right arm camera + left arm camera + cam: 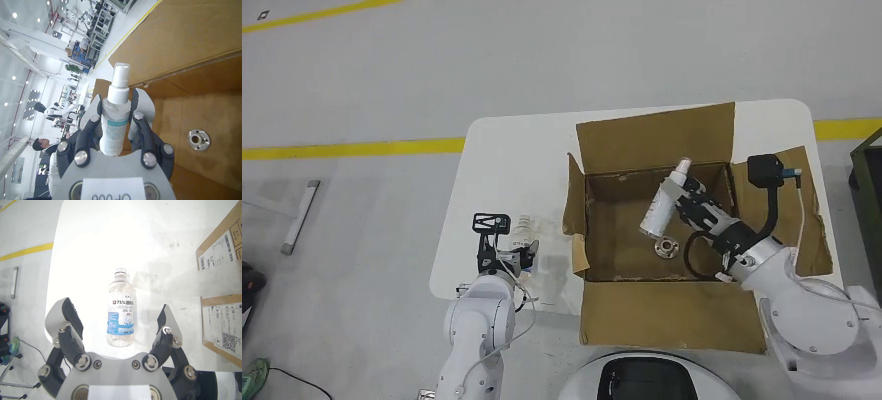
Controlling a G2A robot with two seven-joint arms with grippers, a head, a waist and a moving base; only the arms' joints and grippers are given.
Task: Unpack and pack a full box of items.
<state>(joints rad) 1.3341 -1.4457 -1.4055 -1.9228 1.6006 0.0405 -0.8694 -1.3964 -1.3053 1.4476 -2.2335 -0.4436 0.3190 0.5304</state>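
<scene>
Right gripper (118,97) is closed on the spray bottle (115,117), with a finger pressed to each side of the clear body and the capped nozzle sticking out past the fingertips. In the top view, with 12 o'clock pointing away from the robot, you find this gripper (692,200) and bottle (662,205) over the inside of the open cardboard box (662,140), which sits on the 3 o'clock half of the white table (512,160). A metal flange (668,245) lies flat on the box floor, just at 6 o'clock of the bottle.

Left gripper (116,308) is spread wide and holds nothing. Note that the alcohol bottle (121,309) lies on its side on the table between the two pads, clear of both, cap pointing away from the wrist. It lies at 9 o'clock of the box, near the outer wall.
</scene>
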